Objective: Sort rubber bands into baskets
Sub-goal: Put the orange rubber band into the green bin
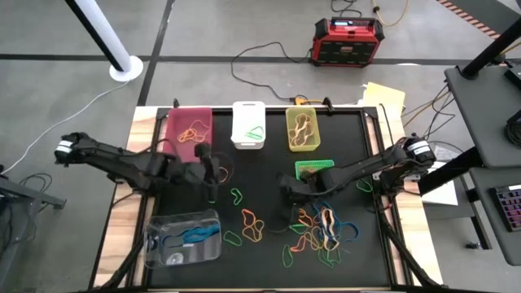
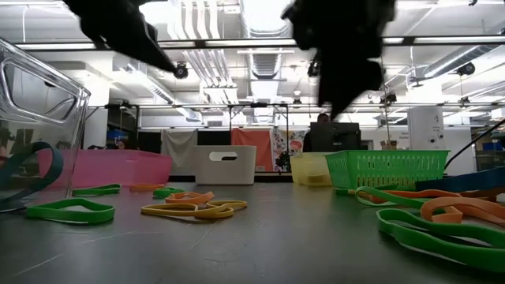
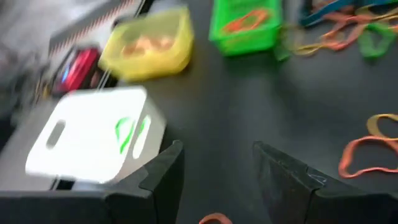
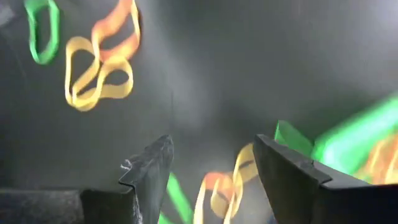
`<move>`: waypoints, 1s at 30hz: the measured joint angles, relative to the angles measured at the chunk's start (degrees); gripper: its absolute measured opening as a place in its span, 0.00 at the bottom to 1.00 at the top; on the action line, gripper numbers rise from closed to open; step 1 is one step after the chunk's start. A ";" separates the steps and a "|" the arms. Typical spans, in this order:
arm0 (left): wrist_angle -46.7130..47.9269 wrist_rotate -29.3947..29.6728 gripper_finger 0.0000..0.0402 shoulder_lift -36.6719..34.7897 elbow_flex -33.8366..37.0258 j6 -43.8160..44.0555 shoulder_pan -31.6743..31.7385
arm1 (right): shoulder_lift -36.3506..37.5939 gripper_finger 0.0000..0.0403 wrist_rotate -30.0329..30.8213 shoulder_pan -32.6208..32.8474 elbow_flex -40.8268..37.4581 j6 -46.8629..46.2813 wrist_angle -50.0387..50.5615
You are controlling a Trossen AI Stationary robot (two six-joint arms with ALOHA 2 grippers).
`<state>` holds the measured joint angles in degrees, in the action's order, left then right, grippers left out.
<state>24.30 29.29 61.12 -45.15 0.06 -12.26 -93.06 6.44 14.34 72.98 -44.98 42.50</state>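
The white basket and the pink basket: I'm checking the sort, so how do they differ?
The white basket has solid walls with a handle slot; the pink basket is translucent. The white basket holds a green band, the pink basket orange ones. In the high view, the white basket sits in the middle of the far row, the pink basket at its left end. Both are small rectangular bins.

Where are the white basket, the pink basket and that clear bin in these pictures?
white basket [image 1: 248, 107], high view, on its top rim.
pink basket [image 1: 175, 122], high view, on its left wall.
clear bin [image 1: 155, 230], high view, on its left wall.
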 joint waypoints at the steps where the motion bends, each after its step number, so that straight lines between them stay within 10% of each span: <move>1: -1.21 -0.01 0.42 0.01 0.02 -1.54 -1.15 | -0.04 0.55 -2.29 0.44 0.06 -2.66 2.17; 7: -4.80 0.12 0.42 0.02 0.04 -8.27 -3.51 | -0.06 0.55 -8.38 4.85 -0.25 -3.86 8.70; 30: -5.48 0.17 0.42 0.02 1.14 -10.96 -3.40 | -0.17 0.55 7.12 13.54 -18.14 -2.09 -8.96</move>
<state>18.83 29.45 61.14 -44.01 -10.90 -15.66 -93.23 13.56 27.87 54.84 -47.07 33.54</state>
